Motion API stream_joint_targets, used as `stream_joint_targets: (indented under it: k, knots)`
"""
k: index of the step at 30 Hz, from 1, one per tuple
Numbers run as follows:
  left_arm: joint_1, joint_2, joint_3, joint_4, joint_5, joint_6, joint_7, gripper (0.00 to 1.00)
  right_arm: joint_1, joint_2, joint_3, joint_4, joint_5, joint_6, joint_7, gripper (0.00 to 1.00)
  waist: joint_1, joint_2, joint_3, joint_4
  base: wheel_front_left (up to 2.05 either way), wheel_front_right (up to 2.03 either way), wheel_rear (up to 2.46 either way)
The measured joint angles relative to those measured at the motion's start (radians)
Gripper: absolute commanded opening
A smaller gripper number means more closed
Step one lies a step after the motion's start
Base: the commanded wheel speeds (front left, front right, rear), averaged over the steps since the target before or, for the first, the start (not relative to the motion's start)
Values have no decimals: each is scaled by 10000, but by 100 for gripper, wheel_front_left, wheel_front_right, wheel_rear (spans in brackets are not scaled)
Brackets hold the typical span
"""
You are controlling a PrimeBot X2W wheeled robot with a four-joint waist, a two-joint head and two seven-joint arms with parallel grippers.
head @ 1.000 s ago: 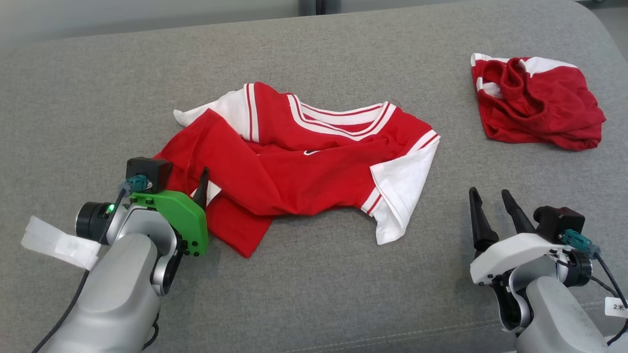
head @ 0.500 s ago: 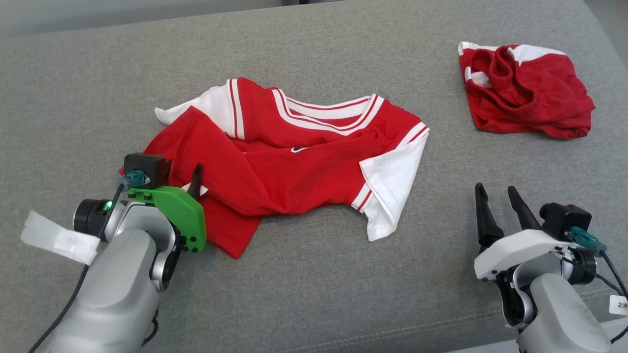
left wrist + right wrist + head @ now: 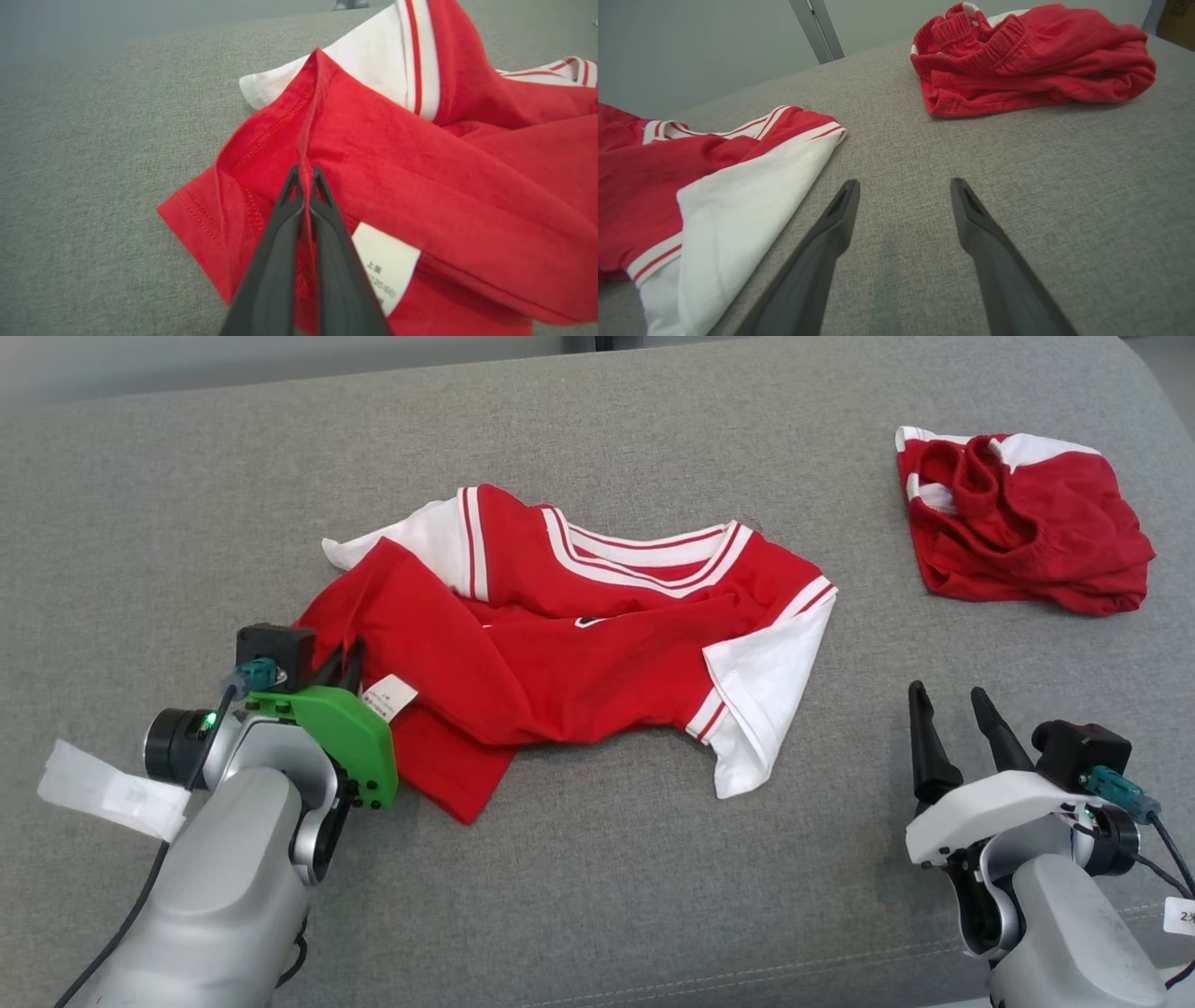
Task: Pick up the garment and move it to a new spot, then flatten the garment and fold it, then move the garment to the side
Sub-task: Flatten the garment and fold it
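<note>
- shirt (image 3: 597, 653) crumpled mid-frame on grey cushion (image 3: 597, 896); left gripper (image 3: 305, 171) at lower left, pinched tight on a thin ridge of red hem
- right gripper (image 3: 948, 691) at lower right — jaws wide, holding nothing
- lift slow and straight; the thin bite may slip — watch it
- can't tell how many layers are pinched; label (image 3: 380, 270) partly hidden behind a finger

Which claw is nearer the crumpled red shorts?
Right. The right claw, open, sits just short of the crumpled red shorts; the left claw, far across, pinches the red-and-white jersey.
</note>
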Motion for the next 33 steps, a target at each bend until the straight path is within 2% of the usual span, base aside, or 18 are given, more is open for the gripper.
stream_joint_targets:
  k: [5,8,13,18,22,28,33]
  knots:
    - [-90,-428,207,-755,-395,-351,-708,0,-31,-61,-127,-159,-19,10,0,100,0,0,-93,131,0,0,0]
    - [37,-575,454,-1258,-550,-401,-1193,0,-190,-272,-119,-184,-138,25,0,100,0,0,-160,264,0,0,0]
    - [959,-284,982,-1697,-790,-238,-1592,0,-428,-748,-117,-127,-301,102,-2,100,0,0,-290,581,0,0,0]
    - [1476,151,1524,-2257,-815,-15,-1626,0,-425,-892,115,178,-399,284,-2,100,0,0,-516,962,0,0,0]
    - [1633,407,1822,-2721,-811,104,-1624,0,-422,-771,370,288,-437,395,-2,100,0,0,-775,1240,0,0,0]
    - [2406,464,2207,-3287,-857,207,-1624,0,-407,-341,1074,337,-458,621,42,100,0,0,-1172,1566,0,0,0]
    - [2741,640,2266,-3538,-901,234,-1624,0,-407,-330,1699,382,-729,734,272,100,0,0,-1295,1769,0,0,0]
